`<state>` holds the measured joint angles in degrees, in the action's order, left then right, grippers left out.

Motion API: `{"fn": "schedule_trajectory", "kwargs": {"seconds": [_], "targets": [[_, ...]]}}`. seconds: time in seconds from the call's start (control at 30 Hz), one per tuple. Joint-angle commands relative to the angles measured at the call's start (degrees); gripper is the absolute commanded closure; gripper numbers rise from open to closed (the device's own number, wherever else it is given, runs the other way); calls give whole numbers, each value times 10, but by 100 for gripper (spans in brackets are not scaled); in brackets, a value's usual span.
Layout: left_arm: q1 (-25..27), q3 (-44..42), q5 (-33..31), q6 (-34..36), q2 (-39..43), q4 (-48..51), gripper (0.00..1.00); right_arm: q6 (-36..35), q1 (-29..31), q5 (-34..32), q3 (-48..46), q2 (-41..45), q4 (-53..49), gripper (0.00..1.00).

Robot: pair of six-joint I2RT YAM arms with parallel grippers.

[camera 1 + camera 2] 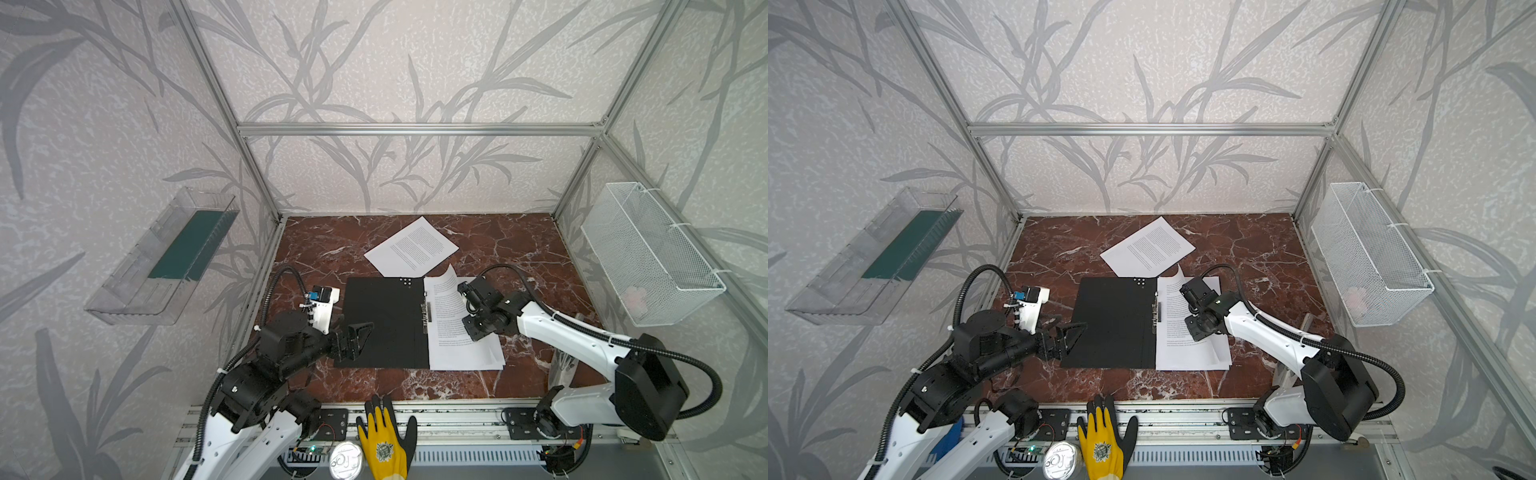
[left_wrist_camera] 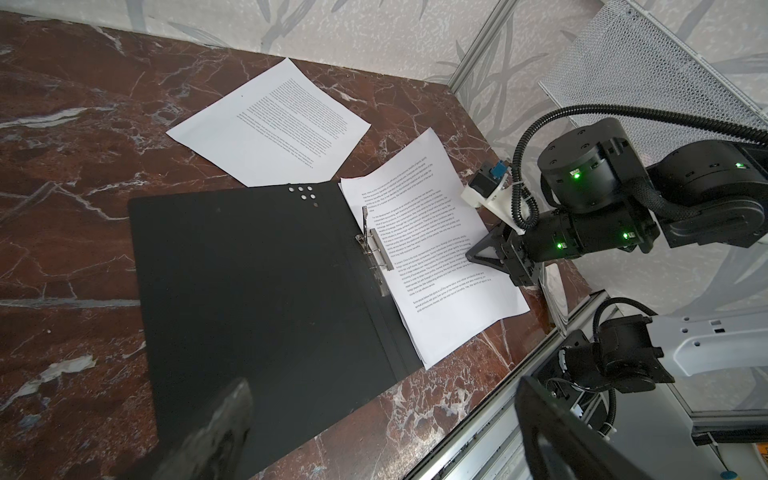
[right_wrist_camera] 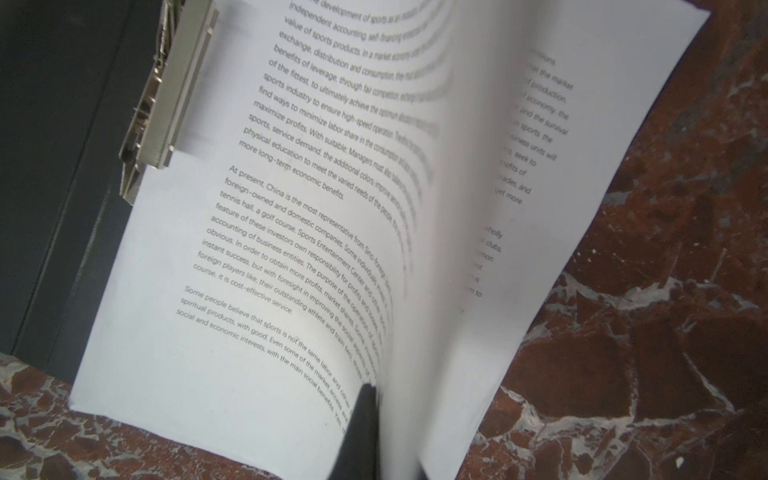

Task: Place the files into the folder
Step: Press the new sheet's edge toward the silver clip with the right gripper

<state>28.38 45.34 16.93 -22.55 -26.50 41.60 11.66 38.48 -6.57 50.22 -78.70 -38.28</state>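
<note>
The black folder lies open on the marble table, its metal clip along the spine. A stack of the files rests on its right half. My right gripper is shut on the top sheet's right edge, which stands curled up off the stack. Another printed sheet lies loose behind the folder. At the folder's near left edge my left gripper hovers open, holding nothing.
A clear wall tray holding a dark green panel hangs on the left. A white mesh basket hangs on the right wall. A yellow glove and a round tin lie on the front rail.
</note>
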Motion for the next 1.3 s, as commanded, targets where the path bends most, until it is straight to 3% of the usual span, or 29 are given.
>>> {"fn": "schedule_trajectory", "kwargs": {"seconds": [0.0, 0.1, 0.23, 0.5, 0.63, 0.8, 0.93, 1.07, 1.27], "targets": [[0, -3, -5, 11, -1, 4, 1, 6, 4, -12, -2, 5, -15, 85], [1, -3, -5, 10, -1, 4, 1, 7, 4, -16, -5, 12, -12, 82], [1, -3, -4, 11, 0, 3, 1, 11, 4, -29, -8, 17, -11, 70], [1, -3, -2, 9, 2, 2, 1, 21, 4, -106, -17, 71, -13, 23], [1, -8, 20, 1, 2, -11, 1, 27, 4, -158, -32, 134, -6, 9], [0, -30, 71, -55, -21, -74, 1, 15, 4, -155, -62, 234, 55, 1], [1, -71, 108, -160, -88, -232, 1, 12, 3, -148, -44, 244, 85, 1], [1, -65, 94, -203, -229, -340, 1, 20, -2, -121, -19, 201, 114, 1], [-1, 6, 50, -228, -445, -448, 1, 52, -44, 11, 10, 109, 199, 1]]}}
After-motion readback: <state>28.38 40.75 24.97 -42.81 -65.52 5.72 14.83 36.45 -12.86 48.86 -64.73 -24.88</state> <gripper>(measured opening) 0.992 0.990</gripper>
